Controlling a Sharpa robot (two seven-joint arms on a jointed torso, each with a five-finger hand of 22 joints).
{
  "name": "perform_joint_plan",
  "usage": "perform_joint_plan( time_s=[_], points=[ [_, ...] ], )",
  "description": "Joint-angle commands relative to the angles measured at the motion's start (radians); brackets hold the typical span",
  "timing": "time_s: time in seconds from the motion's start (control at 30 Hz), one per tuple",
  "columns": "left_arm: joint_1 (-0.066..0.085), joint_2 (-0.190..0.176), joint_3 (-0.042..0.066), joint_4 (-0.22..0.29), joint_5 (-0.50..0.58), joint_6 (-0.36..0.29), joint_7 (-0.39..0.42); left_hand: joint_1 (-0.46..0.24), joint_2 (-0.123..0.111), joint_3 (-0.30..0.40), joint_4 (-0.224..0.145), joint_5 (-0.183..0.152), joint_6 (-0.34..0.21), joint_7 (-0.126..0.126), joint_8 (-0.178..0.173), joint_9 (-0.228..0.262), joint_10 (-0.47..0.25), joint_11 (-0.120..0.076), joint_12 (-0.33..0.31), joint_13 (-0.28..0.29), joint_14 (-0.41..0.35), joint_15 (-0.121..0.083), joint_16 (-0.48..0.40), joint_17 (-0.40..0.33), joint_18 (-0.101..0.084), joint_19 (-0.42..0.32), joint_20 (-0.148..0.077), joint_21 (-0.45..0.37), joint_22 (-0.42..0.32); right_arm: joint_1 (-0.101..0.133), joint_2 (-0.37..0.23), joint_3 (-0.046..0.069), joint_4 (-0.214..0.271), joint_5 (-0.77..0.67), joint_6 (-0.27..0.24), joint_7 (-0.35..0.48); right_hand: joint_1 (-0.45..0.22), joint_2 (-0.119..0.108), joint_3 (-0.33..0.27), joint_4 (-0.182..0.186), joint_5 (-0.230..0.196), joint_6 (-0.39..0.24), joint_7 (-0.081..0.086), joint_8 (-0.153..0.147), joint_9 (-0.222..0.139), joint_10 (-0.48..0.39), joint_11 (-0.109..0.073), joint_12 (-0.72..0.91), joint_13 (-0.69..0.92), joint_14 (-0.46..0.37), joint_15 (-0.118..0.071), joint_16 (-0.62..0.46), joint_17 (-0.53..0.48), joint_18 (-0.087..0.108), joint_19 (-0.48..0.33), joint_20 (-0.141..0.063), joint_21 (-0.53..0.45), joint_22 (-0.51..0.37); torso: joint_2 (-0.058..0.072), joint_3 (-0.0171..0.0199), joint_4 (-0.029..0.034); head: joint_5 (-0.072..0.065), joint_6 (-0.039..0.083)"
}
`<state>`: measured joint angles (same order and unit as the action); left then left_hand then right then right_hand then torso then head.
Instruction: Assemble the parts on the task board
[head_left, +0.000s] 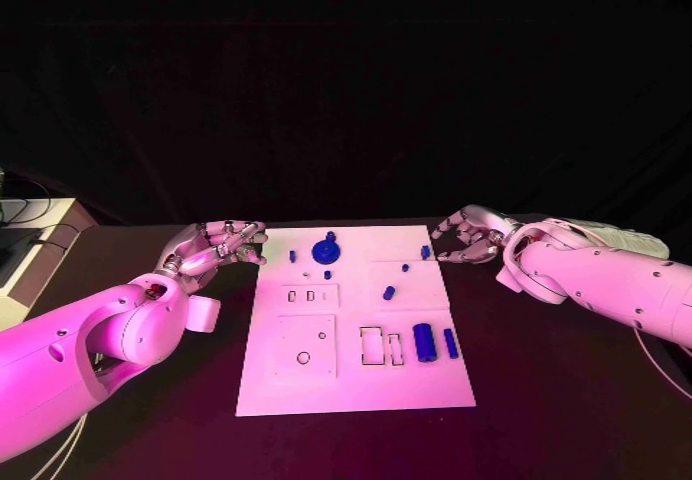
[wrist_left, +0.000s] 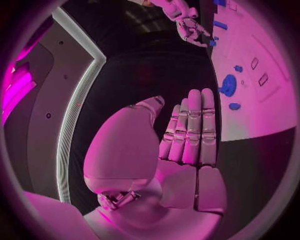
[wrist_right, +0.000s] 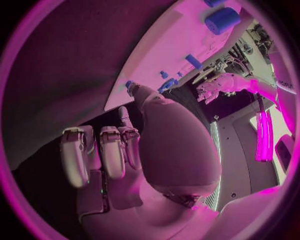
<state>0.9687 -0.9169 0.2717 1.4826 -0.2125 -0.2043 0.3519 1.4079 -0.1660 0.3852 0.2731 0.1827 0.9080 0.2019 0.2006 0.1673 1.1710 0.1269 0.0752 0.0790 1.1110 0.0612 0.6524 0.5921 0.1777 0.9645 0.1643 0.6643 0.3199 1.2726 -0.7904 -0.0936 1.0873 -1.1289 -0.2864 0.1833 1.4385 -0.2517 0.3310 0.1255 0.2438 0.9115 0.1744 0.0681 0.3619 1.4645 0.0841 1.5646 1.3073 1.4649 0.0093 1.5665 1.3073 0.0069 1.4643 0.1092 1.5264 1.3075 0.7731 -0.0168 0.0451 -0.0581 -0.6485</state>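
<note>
We see the task board lying flat in the middle of the black table, with both hands stationed at its far corners. The left hand sits just beside the board's far left corner; in the left wrist view its fingers lie straight and side by side, with nothing held, so we record it as released. The right hand sits at the far right corner, and in the right wrist view its fingers are curled inward. Its thumb tip is just short of a small blue peg at the board's right edge. On the far part of the board stands a round blue disc with a knob, flanked by several small blue pieces. Near the middle lies a short blue pin. In the near right area, a thick blue cylinder lies just beside a thinner blue rod, next to two outlined rectangular recesses.
</note>
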Motion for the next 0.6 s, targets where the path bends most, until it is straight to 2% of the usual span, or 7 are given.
perform_joint_plan(
  time_s=[0.03,0.27,0.6],
  points=[
    [0.0,0.001,0.001,0.001,-0.001,0.018,0.014,-0.001,-0.007,0.007,0.0,-0.005,0.006,-0.001,-0.005,0.001,0.0,0.004,0.002,0.0,-0.005,0.001,0.006,0.002,0.003,-0.007,-0.002,0.006,0.001,-0.002,0.007,0.0,-0.003,-0.013,0.031,-0.01,0.001,0.003,-0.008,0.002,0.007,-0.006,0.003,-0.003,-0.001,0.101,0.009,0.001,0.259,0.103,0.008,0.001,0.25,0.005,0.082,0.009,0.002,0.23,-0.001,-0.0013,-0.0009,0.002,-0.004],
    [0.0,0.001,0.001,0.0,-0.001,0.018,0.012,-0.001,-0.008,0.008,0.0,-0.005,0.006,-0.001,-0.005,0.001,-0.002,0.005,0.0,-0.001,-0.006,0.001,0.006,0.002,0.003,-0.008,-0.002,0.006,0.001,-0.003,0.019,0.0,-0.004,-0.004,0.03,-0.018,-0.01,0.014,-0.017,0.013,0.014,0.001,0.005,0.002,0.0,0.105,0.012,0.005,0.263,0.104,0.011,0.002,0.256,0.003,0.086,0.012,0.009,0.235,-0.001,-0.0029,0.0014,0.002,-0.007],
    [0.0,0.001,0.001,-0.002,-0.001,0.017,0.009,-0.001,-0.008,0.008,0.0,-0.005,0.005,0.0,-0.005,0.001,-0.004,0.005,-0.001,-0.001,-0.006,0.001,0.006,0.002,0.003,-0.009,-0.002,0.007,0.001,-0.003,0.03,0.0,-0.006,0.004,0.044,-0.023,-0.019,0.028,-0.018,0.025,0.019,0.019,0.003,0.012,0.004,0.106,0.01,0.006,0.263,0.105,0.011,0.003,0.258,0.002,0.087,0.014,0.011,0.237,0.0,-0.0031,-0.001,0.004,-0.009]
  ],
)
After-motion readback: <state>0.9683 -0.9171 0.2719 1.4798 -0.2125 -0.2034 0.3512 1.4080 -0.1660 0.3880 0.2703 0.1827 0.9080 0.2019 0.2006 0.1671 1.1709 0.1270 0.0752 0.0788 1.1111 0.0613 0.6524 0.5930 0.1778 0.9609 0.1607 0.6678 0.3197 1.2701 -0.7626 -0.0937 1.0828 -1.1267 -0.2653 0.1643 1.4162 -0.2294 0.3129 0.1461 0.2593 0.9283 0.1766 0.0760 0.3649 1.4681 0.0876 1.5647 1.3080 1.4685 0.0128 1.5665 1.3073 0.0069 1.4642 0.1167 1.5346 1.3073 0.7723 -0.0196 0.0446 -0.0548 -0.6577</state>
